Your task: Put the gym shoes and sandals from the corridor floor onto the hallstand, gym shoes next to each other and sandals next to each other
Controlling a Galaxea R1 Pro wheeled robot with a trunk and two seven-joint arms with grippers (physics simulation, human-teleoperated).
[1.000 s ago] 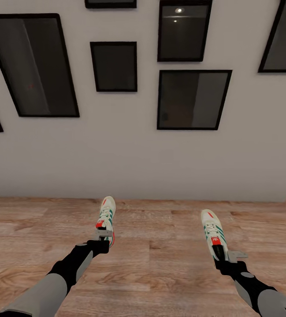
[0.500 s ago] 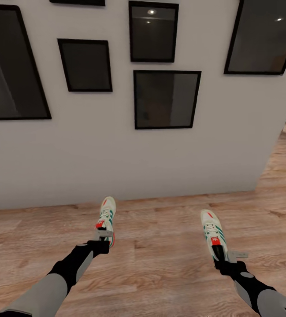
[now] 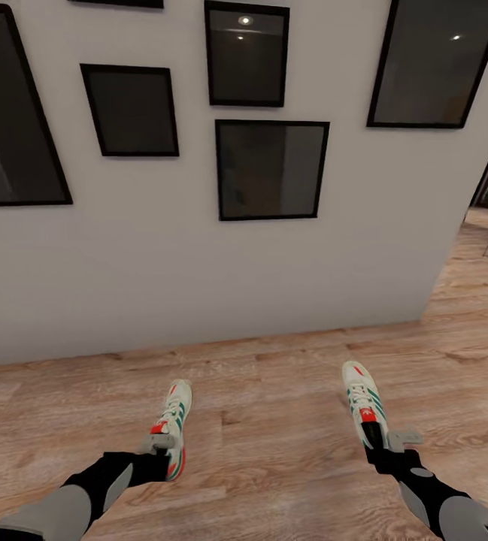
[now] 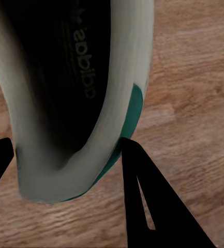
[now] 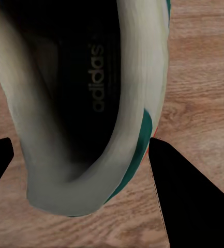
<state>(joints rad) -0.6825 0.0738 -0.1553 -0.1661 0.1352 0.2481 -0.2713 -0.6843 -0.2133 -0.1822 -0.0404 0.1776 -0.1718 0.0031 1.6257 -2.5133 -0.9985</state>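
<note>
Two gym shoes hang over the corridor floor (image 3: pixel 274 421), one in each gripper, toes toward a white wall (image 3: pixel 198 263) hung with dark picture frames (image 3: pixel 271 170). Held by the left gripper (image 3: pixel 161 448) at its heel, the left gym shoe (image 3: pixel 172 424) has black fingers (image 4: pixel 148 201) pressed on both sides of the heel. Likewise, the right gripper (image 3: pixel 389 438) is clamped on the heel of the right gym shoe (image 3: pixel 364 402). Both arms reach forward and low, well apart.

Home corridor, wood-plank floor (image 3: pixel 274 443), plain white wall (image 3: pixel 198 285) hung with black-framed pictures (image 3: pixel 271 170)
</note>
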